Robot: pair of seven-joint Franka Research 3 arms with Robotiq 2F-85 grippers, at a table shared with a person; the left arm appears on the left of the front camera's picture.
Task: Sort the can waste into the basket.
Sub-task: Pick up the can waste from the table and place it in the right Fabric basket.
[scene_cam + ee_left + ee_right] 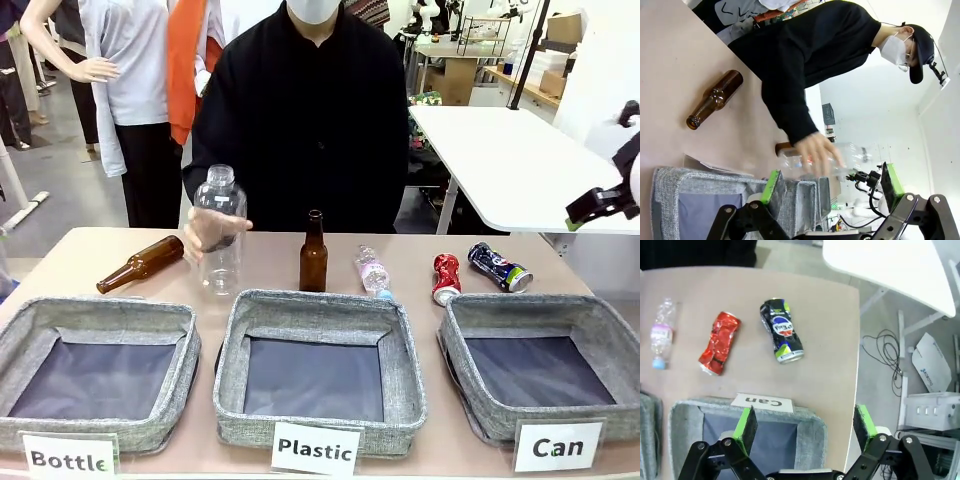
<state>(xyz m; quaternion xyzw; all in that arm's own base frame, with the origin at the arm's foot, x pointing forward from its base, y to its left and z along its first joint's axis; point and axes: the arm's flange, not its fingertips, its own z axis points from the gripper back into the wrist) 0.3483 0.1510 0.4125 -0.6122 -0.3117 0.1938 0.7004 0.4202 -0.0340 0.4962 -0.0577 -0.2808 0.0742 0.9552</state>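
Observation:
Two crushed cans lie on the table behind the Can basket (520,306): a shiny red can (445,278) and, to its right, a dark blue can (499,267). In the right wrist view my right gripper (805,423) hangs open and empty above the Can basket's (700,408) far rim, with the red can (719,342) and the blue can (781,330) beyond it. My left gripper (832,185) is open and empty too, raised off to the left, out of the front view.
The person's hand (205,230) holds an upright clear plastic bottle (220,235). A brown bottle (140,265) lies at the left, another (313,252) stands mid-table, and a small plastic bottle (372,270) lies beside it. The Bottle (95,310) and Plastic (320,300) baskets line the front. My right arm (605,203) hangs at the right edge.

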